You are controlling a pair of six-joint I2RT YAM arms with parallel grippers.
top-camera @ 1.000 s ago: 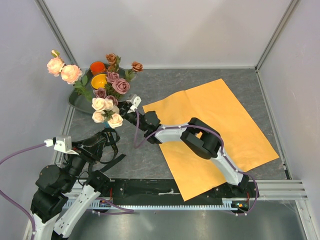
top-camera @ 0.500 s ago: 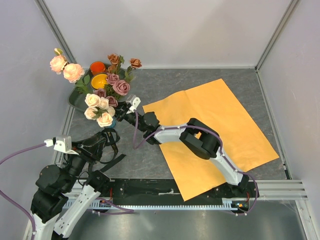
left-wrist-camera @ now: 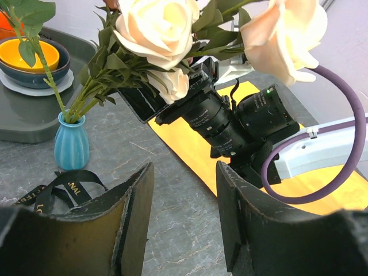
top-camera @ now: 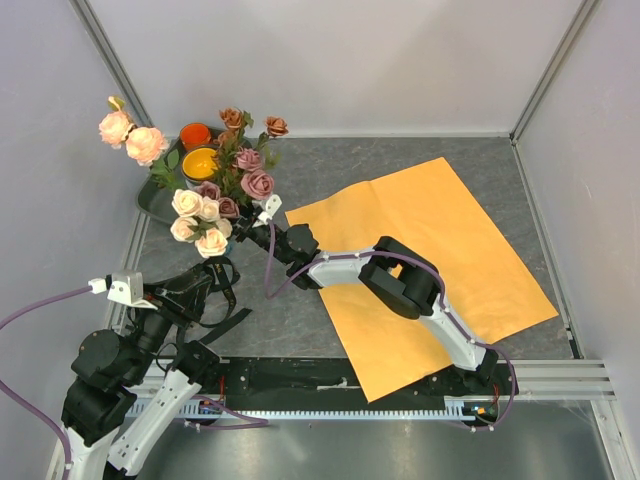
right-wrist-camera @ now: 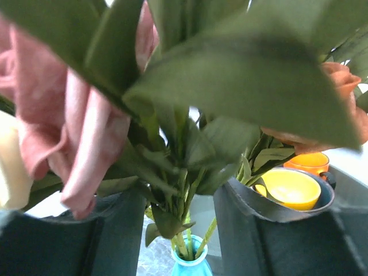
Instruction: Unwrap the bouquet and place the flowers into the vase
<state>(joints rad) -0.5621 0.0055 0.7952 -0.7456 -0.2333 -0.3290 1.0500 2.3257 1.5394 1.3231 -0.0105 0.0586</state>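
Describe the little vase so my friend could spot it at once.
Find the dark grey tray in the table's far left corner, carrying a yellow-lined bowl. On the table just beside the tray, next to a black ribbon, stands the vase. It alone is teal-blue, ribbed and narrow-necked, with green flower stems rising from it.

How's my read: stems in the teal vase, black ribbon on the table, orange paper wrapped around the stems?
Wrong on the paper: the top external view shows the orange paper lying flat on the table, unwrapped. The rest holds.
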